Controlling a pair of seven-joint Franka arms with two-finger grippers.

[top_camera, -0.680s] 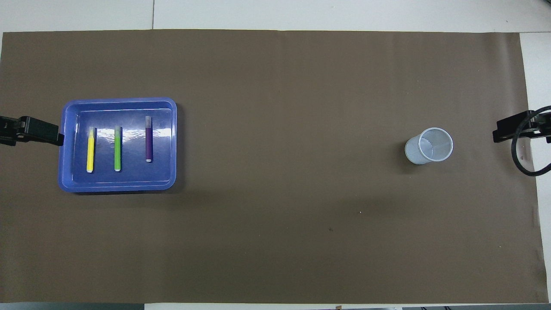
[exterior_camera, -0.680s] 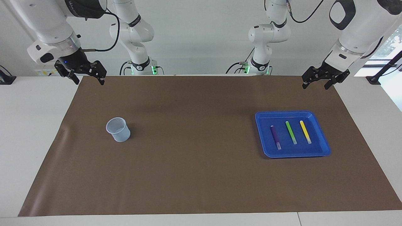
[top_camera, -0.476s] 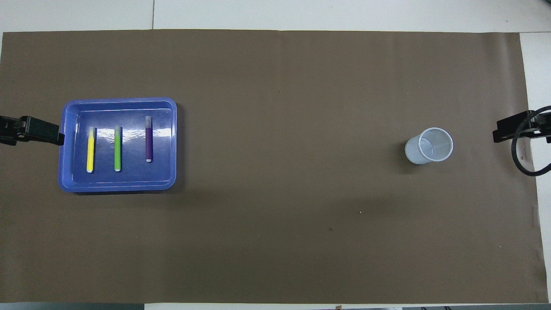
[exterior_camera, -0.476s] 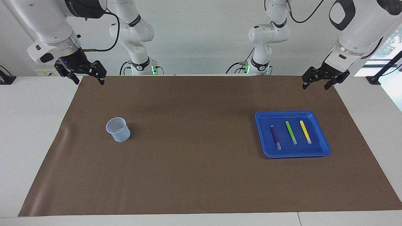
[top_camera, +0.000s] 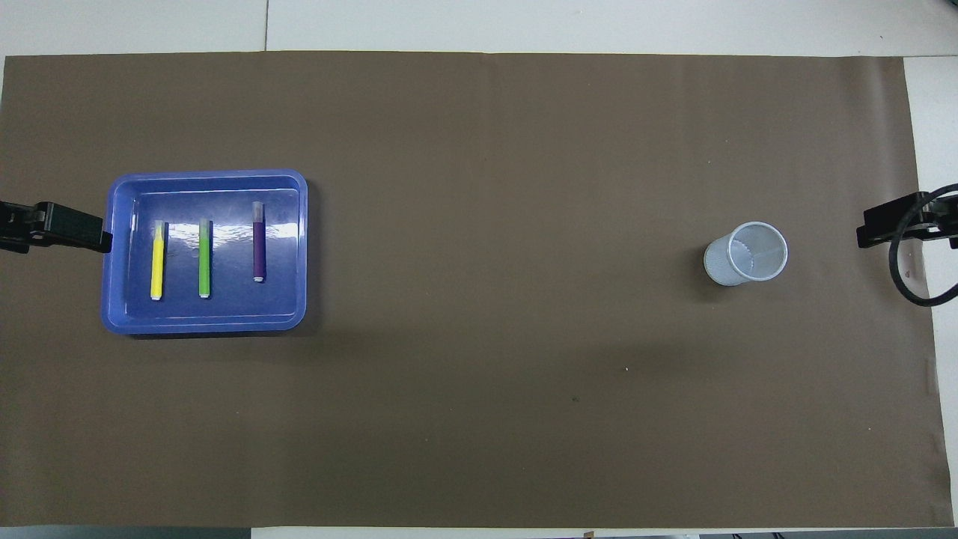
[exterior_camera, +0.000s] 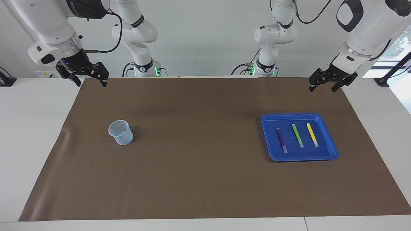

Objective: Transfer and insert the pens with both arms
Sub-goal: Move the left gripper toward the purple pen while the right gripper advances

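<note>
Blue plastic anchors the scene: the tray (exterior_camera: pixel 298 137) sits on the brown mat (exterior_camera: pixel 205 179) toward the left arm's end of the table, and we place everything by it. In the tray lie the purple pen (exterior_camera: pixel 282 140), the green pen (exterior_camera: pixel 297 135) and the yellow pen (exterior_camera: pixel 312 134), side by side and apart, the purple one toward the tray's inner side. Well apart from the tray, toward the right arm's end, stands the mesh cup (exterior_camera: pixel 121 132), empty as far as we can see. Over the last half second almost nothing has shifted: the left gripper (exterior_camera: pixel 327 84), fingers spread and empty, has stayed still above the mat's edge, nearer the robots than the tray. The right gripper (exterior_camera: pixel 90 80) waits, fingers spread, over its end of the mat. We judge the first pickup has barely begun.
</note>
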